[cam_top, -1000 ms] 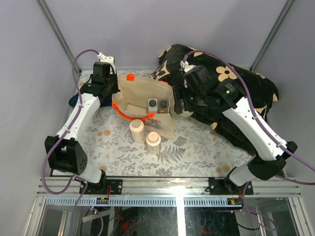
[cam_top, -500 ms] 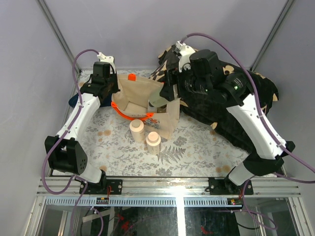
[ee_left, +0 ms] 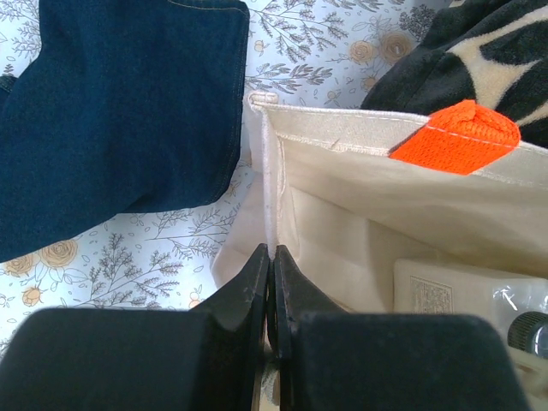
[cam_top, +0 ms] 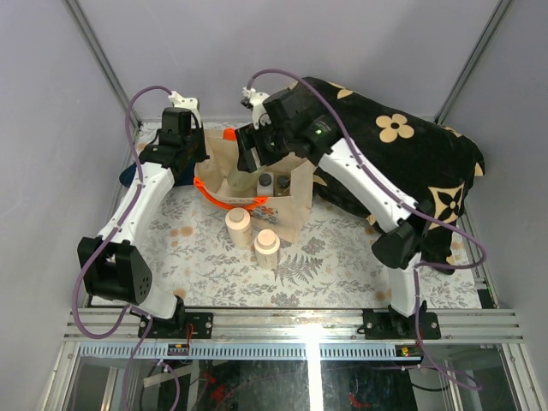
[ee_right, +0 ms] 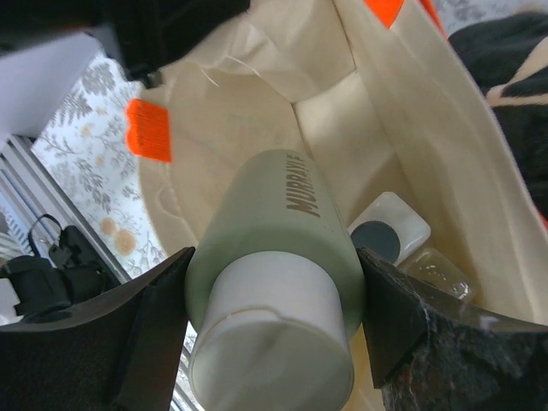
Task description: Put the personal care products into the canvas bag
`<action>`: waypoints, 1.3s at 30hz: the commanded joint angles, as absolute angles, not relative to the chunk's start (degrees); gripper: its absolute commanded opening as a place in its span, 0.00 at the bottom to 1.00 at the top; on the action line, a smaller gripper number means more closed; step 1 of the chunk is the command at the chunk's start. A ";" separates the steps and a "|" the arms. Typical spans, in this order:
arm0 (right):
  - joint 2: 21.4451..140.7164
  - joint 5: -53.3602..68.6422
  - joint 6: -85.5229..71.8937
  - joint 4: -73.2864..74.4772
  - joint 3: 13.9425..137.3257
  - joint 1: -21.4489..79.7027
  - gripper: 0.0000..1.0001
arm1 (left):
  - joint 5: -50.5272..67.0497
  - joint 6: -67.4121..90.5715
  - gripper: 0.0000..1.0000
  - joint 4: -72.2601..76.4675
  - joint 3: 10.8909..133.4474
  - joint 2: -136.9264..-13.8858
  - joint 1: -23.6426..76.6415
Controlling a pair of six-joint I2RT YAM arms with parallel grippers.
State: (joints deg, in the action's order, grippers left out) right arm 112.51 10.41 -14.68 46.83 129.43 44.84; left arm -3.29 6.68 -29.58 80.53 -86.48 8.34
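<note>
Right gripper (ee_right: pixel 274 291): fingers clamped either side of the pale green bottle (ee_right: pixel 287 214), white cap toward the wrist, body pointing down into the open canvas bag (ee_right: pixel 445 171). Dark-capped bottle (ee_right: pixel 383 237) lies inside. Left gripper (ee_left: pixel 271 282): fingers together at the bag's left rim seam, apparently pinching it. Two tan-capped bottles (cam_top: pixel 239 223) (cam_top: pixel 266 246) stand just near of the bag.

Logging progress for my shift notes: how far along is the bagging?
Done: two dark-capped bottles sit inside the canvas bag. In hand: the right pincer holds the green cylinder over the opening while the left pincer pinches its rim. Remaining: two tan-capped bottles on the table.
</note>
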 commanded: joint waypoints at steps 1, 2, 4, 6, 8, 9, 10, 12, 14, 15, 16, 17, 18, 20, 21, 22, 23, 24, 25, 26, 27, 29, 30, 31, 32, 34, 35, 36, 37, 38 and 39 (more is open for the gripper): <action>112.99 14.68 -13.66 37.49 133.10 45.12 0.00 | -1.65 7.89 0.00 -27.69 79.65 -83.80 8.35; 113.87 14.68 -13.45 37.67 133.49 45.31 0.00 | -1.39 7.91 0.00 -27.73 79.45 -83.58 8.36; 115.45 13.64 -12.64 38.03 134.12 46.03 0.00 | -1.84 7.79 0.00 -27.74 79.27 -83.10 8.35; 116.92 11.83 -11.76 38.49 134.50 46.62 0.00 | -2.19 7.48 0.00 -27.98 79.27 -83.05 8.35; 118.37 10.13 -11.10 39.37 135.51 46.97 0.00 | -2.07 7.43 0.00 -28.20 79.44 -83.03 8.35; 119.06 9.33 -10.89 39.78 135.94 47.09 0.00 | -1.94 7.53 0.00 -28.17 79.51 -83.11 8.35; 119.53 8.47 -10.60 39.96 136.05 47.17 0.00 | -1.82 7.56 0.00 -28.21 79.49 -83.10 8.35; 120.45 7.00 -10.01 40.20 136.05 47.28 0.00 | -1.86 7.65 0.00 -28.15 79.56 -83.06 8.35; 121.45 5.28 -9.53 40.82 136.16 47.49 0.00 | -1.90 7.65 0.00 -28.21 79.56 -83.15 8.35; 121.92 4.56 -9.24 41.14 136.40 47.59 0.00 | -1.92 7.65 0.00 -28.18 79.59 -83.17 8.35; 122.66 3.82 -8.97 41.97 136.71 47.69 0.00 | -1.98 7.65 0.00 -28.16 79.55 -83.25 8.35; 123.49 3.18 -8.64 42.75 137.05 47.76 0.00 | -2.02 7.65 0.00 -28.16 79.55 -83.30 8.35; 124.38 2.48 -8.20 43.73 137.62 47.84 0.00 | -2.06 7.65 0.00 -28.13 79.62 -83.36 8.35; 126.12 0.95 -7.87 45.61 138.56 47.95 0.00 | -2.10 7.65 0.00 -28.21 79.79 -83.46 8.35; 126.94 0.34 -7.65 46.51 139.02 48.05 0.00 | -2.10 7.65 0.00 -28.16 79.73 -83.48 8.35; 127.60 -0.22 -7.52 47.19 139.12 48.07 0.00 | -2.17 7.65 0.00 -28.19 79.87 -83.55 8.35; 128.29 -0.85 -7.47 47.66 139.01 48.06 0.00 | -2.19 7.60 0.00 -28.21 79.98 -83.63 8.35; 128.64 -1.42 -7.33 48.09 138.82 48.06 0.00 | -2.14 7.64 0.00 -28.21 79.99 -83.59 8.39; 128.93 -2.03 -7.38 48.34 138.52 48.10 0.00 | -2.16 7.71 0.00 -28.21 80.06 -83.59 8.36; 129.08 -2.67 -7.31 48.53 138.19 48.07 0.00 | -2.06 7.73 0.00 -28.21 80.13 -83.70 8.39; 129.21 -3.39 -7.20 48.82 137.90 48.08 0.00 | -2.10 7.81 0.00 -28.19 80.20 -83.74 8.36; 129.66 -5.44 -7.13 50.20 137.77 48.05 0.00 | -2.14 7.78 0.00 -28.21 80.29 -83.76 8.38; 129.90 -6.44 -7.04 51.18 137.99 48.12 0.00 | -2.26 7.74 0.00 -28.21 80.32 -83.84 8.35; 130.11 -7.55 -6.87 52.12 138.21 48.14 0.00 | -2.32 7.67 0.00 -28.21 80.28 -83.91 8.35; 130.23 -8.78 -6.79 53.06 138.25 48.12 0.00 | -2.53 7.65 0.00 -28.21 80.25 -83.89 8.39; 130.33 -11.16 -6.39 55.02 138.08 48.05 0.00 | -2.85 7.52 0.00 -28.21 80.25 -83.89 8.35; 130.39 -12.11 -6.29 56.13 138.01 48.06 0.00 | -2.89 7.48 0.00 -28.29 80.31 -83.91 8.35; 130.32 -12.88 -6.19 56.98 137.57 48.03 0.02 | -2.94 7.39 0.00 -28.37 80.42 -84.00 8.35; 130.23 -13.12 -6.00 57.78 137.06 47.99 0.04 | -3.05 7.32 0.00 -28.39 80.50 -84.01 8.34; 130.00 -12.78 -5.73 58.12 136.20 48.02 0.11 | -3.00 7.25 0.00 -28.43 80.63 -84.08 8.35; 129.53 -12.35 -5.49 58.11 135.10 48.06 0.19 | -3.06 7.26 0.00 -28.47 80.81 -84.18 8.35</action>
